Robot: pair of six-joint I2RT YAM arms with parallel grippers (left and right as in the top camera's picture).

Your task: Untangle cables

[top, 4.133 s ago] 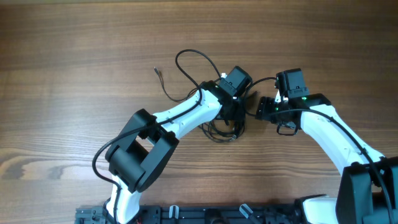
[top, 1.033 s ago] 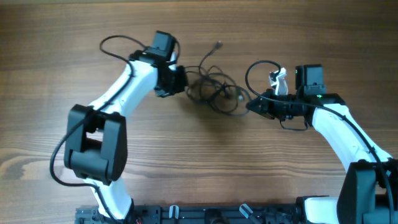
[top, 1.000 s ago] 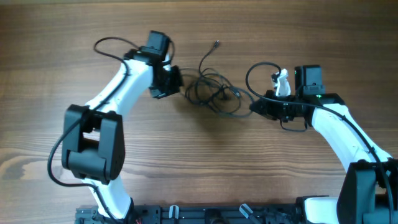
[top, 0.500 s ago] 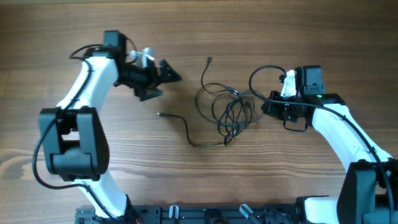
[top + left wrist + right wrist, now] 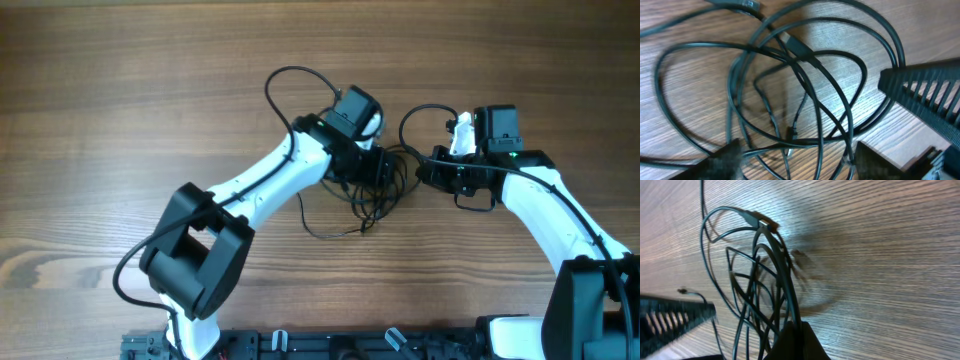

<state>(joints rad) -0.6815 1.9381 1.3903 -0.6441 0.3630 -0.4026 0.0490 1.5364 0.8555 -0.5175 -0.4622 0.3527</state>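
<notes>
The cables [image 5: 372, 205] lie as a loose tangle of thin dark loops on the wooden table, between the two arms. One tail trails out toward the front [image 5: 320, 232]. My left gripper [image 5: 383, 168] hangs open over the tangle's left side. In the left wrist view its jaws [image 5: 800, 160] straddle several crossing strands [image 5: 805, 65], clamping none. My right gripper [image 5: 422, 172] is shut on the tangle's right edge. The right wrist view shows its closed jaws [image 5: 799, 335] pinching a bunch of strands [image 5: 760, 275] that fan out ahead.
Thicker black arm wiring loops [image 5: 420, 115] above the left wrist [image 5: 290, 85] and the right wrist. A black rail [image 5: 350, 345] runs along the table's front edge. The other gripper's ribbed finger shows in each wrist view [image 5: 925, 95] [image 5: 675, 317].
The left gripper pulled a strand out to the left, let it go and opened. It has since swung back over the tangle. The right gripper has closed on the cables, barely moving.
</notes>
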